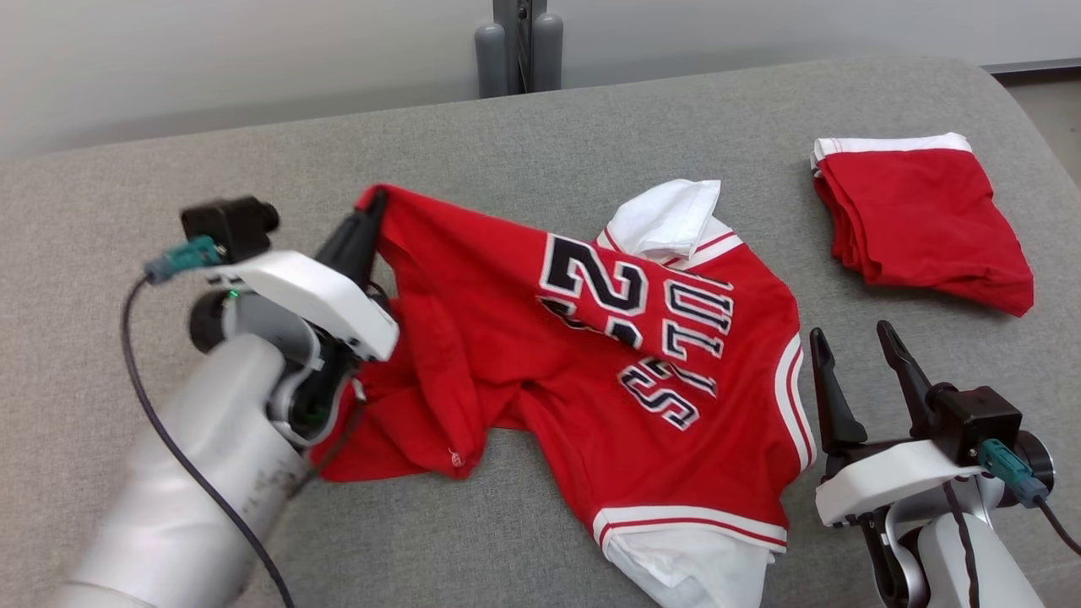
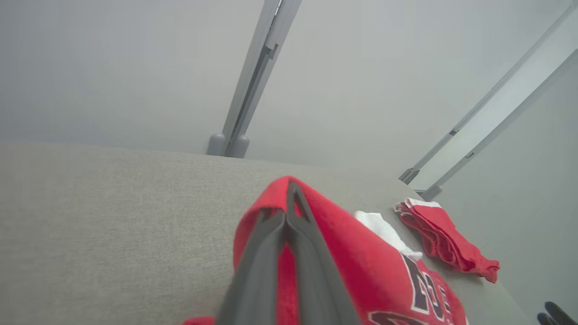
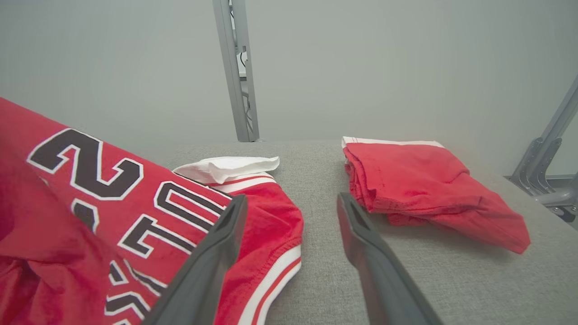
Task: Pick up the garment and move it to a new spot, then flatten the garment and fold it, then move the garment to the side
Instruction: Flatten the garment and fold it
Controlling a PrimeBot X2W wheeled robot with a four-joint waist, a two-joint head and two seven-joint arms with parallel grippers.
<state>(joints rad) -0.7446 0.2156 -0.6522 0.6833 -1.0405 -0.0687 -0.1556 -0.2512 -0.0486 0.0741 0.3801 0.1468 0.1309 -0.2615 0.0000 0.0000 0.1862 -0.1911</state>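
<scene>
the left gripper [image 1: 372, 209] pinches the red jersey [image 1: 540, 355] at its 10 o'clock corner, raised off the grey surface [image 1: 591, 127]: pick-up looks to be the step in hand. the right gripper [image 1: 849, 331], spread at the jersey's 4 o'clock, likely needs a hem hold next.

The jersey [image 1: 591, 380] is bright red, with black numerals and letters edged in white across its middle. Its neck and arm openings carry white bands with thin red stripes, and plain white cloth shows at its far and near ends. Right of the jersey, the folded garment [image 1: 920, 228] is the same red, with one white band along its far edge. Under the jersey the cushion [image 1: 591, 127] is a finely woven grey. Beyond the jersey the post [image 1: 518, 46] is darker grey and the wall [image 1: 211, 59] pale grey. The left gripper [image 1: 376, 203] and right gripper [image 1: 851, 331] have dark fingers and white shells.
</scene>
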